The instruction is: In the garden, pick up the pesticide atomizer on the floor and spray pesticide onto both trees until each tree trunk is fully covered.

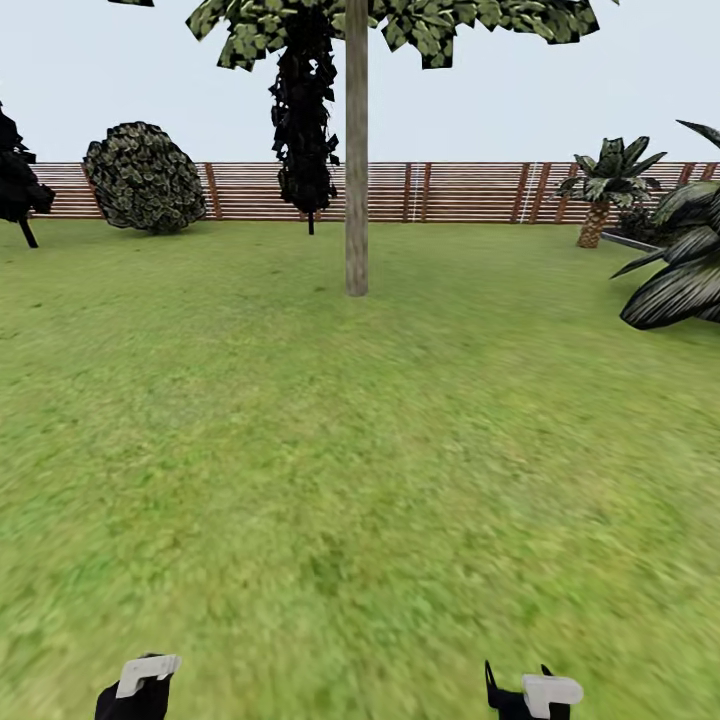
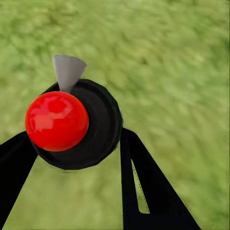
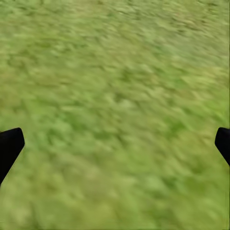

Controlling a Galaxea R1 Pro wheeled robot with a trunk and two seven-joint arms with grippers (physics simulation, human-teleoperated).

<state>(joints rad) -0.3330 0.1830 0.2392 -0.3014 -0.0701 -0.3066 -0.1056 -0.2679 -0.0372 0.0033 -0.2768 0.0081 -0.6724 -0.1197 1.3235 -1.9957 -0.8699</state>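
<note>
1. Holding the pesticide atomizer [image 2: 72, 125] in the left wrist view, the left gripper [image 2: 76, 158] has its two dark fingers [image 2: 143, 187] closed against the bottle's sides; the red top faces the camera and a grey nozzle tab juts from its rim.
2. Straight ahead in the head view stands the tree trunk [image 1: 356, 170], upright, well apart from both arms across open lawn [image 1: 360, 480].
3. From the trunk, the left gripper [image 1: 140, 685] sits low and to the left, the right gripper [image 1: 530, 692] low and to the right; neither is clearly nearer.
4. The right gripper [image 3: 115, 143] has its fingers spread wide over bare grass, holding nothing.
5. I judge the coming move is closing on the trunk, then aiming the nozzle at it.
</note>
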